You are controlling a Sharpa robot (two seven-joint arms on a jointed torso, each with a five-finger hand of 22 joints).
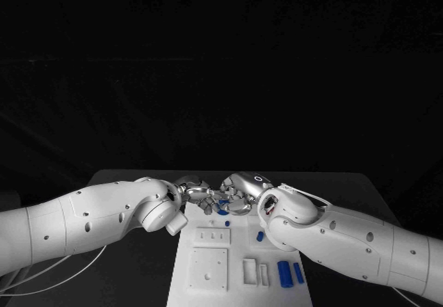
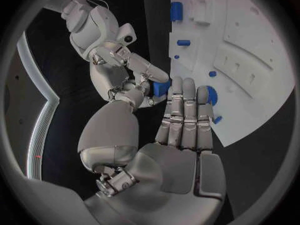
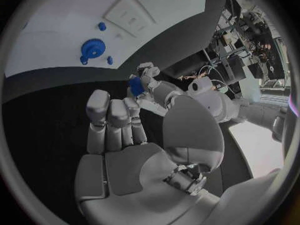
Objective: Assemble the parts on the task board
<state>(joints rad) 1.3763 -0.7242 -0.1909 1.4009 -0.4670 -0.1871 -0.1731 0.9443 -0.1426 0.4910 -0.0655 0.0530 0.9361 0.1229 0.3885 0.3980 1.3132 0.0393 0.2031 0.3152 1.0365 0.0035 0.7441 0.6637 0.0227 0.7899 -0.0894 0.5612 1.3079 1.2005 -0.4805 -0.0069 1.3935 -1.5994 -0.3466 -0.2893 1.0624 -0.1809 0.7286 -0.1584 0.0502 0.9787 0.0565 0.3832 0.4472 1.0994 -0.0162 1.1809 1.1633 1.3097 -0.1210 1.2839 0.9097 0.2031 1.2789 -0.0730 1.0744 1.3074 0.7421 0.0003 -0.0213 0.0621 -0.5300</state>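
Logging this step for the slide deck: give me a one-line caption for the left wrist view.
Left hand hovers at the task board's edge while the right hand pinches a small blue part.

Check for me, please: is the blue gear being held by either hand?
No, the blue gear lies flat on the white task board, free of any grip.

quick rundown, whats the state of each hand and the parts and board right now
left hand: fingers straight and together, a small blue part at its thumb; whether it grips it cannot be told
right hand: fingers curled in, holds a small blue part
blue gear: flat on the task board, untouched
two blue cylinders: lying side by side on the board's near end
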